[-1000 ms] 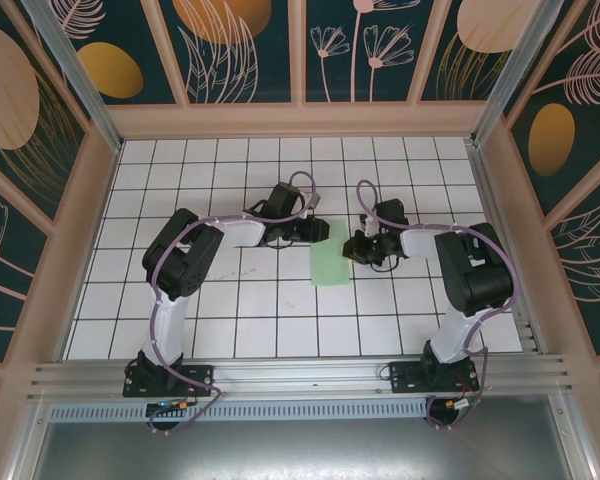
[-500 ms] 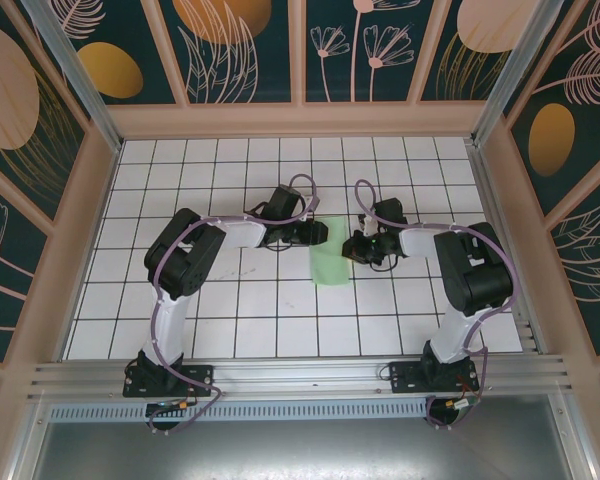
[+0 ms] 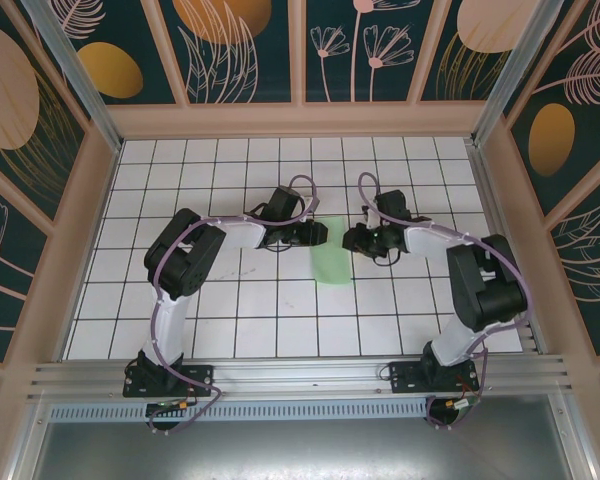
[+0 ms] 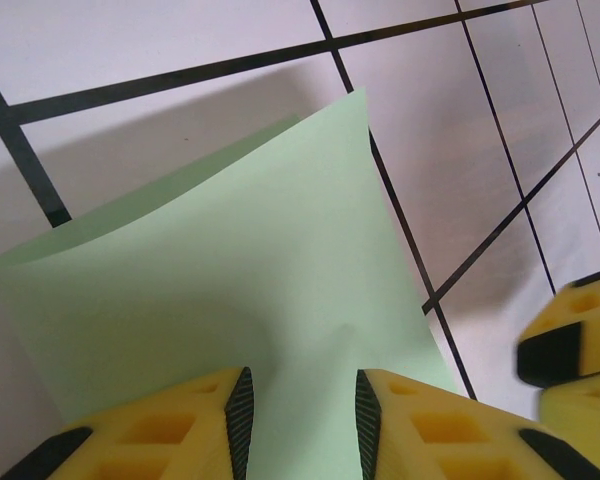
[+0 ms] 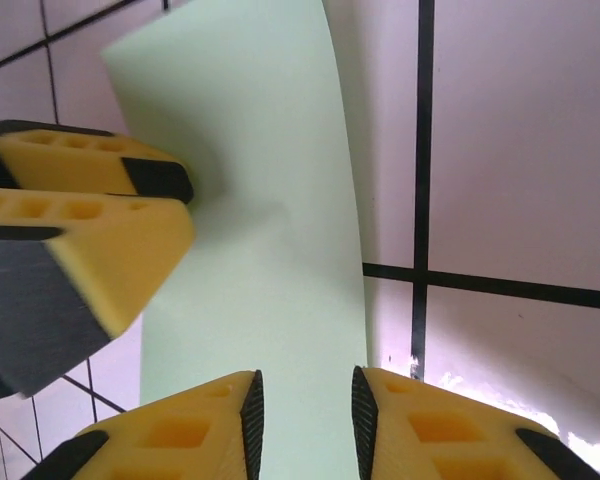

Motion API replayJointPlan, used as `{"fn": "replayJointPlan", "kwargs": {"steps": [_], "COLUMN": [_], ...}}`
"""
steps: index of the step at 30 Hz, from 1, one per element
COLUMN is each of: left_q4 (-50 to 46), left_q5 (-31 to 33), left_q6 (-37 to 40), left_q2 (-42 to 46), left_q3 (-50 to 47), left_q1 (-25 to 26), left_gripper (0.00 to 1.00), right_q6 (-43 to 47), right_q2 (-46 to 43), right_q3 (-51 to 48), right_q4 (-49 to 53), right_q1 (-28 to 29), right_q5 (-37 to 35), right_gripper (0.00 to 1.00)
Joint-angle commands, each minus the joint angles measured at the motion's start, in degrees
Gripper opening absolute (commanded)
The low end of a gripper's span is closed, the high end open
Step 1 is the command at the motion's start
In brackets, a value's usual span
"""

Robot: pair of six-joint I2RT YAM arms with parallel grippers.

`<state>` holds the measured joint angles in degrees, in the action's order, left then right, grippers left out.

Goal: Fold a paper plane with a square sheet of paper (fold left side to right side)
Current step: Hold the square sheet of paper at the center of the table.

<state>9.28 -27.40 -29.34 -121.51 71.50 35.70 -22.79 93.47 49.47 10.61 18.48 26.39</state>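
Top external: the square sheet of paper point(image 3: 330, 258) lies mid-table point(image 3: 180, 170) as a narrow green strip. Its long axis runs straight away from my bases. My left gripper point(image 3: 318, 233) sits at its left long edge and my right gripper point(image 3: 348, 238) at its right long edge. Both meet it in the far half, facing each other across the strip. Neither arm is clearly nearer.

Left wrist: the paper spreads ahead of and under my fingers point(image 4: 205, 420), seen face-on rather than edge-on. Its far part bows up off the table, with a shadow beneath. The jaws stand a little apart, with a gap wider than a sheet: released, straddling, not pinching. The right fingertips show just beside the sheet's right edge.

Right wrist: much the same here. My fingers point(image 5: 430, 425) are parted and the paper passes below the gap. The left fingertips meet the sheet opposite me, with a small dimple in the paper at their tip.

Judgement: the left side looks laid over but not pressed flat. The next move turns on the long axis. A flattening stroke should run along it toward my bases while the other gripper pins the sheet.
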Motion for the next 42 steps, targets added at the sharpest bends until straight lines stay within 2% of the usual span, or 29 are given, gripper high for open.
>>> {"fn": "replayJointPlan", "kwargs": {"steps": [1,5,12,30,36,42], "left_q4": [-1.6,-1.7,-1.6,-4.0,-3.9,-0.8], "left_q5": [0.6,0.6,0.8,1.0,0.6,-4.4], "left_q6": [1.2,1.3,1.2,1.8,1.2,-0.1], "left_q2": [-0.7,-0.5,-0.1,2.2,6.5,10.1], "left_q3": [-1.5,-1.5,-1.7,1.2,1.3,-2.5], "left_q1": [0.2,0.1,0.1,0.1,0.0,0.2], "left_gripper": [0.37,0.37,0.37,0.4,0.43,0.39], "right_q6": [0.8,-1.4,-4.8,-3.6,-3.1,-3.1], "right_q2": [-4.8,-6.6,-3.5,0.8,1.9,3.2], "right_q3": [0.7,-3.0,-9.2,-9.5,-8.8,-8.0], "right_q4": [4.1,1.0,-3.8,-0.6,2.1,3.5], "right_q1": [0.1,1.4,5.7,7.9,8.0,8.2], "right_q5": [-2.7,4.7,6.8,2.5,-0.9,-3.3], "right_gripper": [0.33,0.32,0.31,0.3,0.3,0.3]}}
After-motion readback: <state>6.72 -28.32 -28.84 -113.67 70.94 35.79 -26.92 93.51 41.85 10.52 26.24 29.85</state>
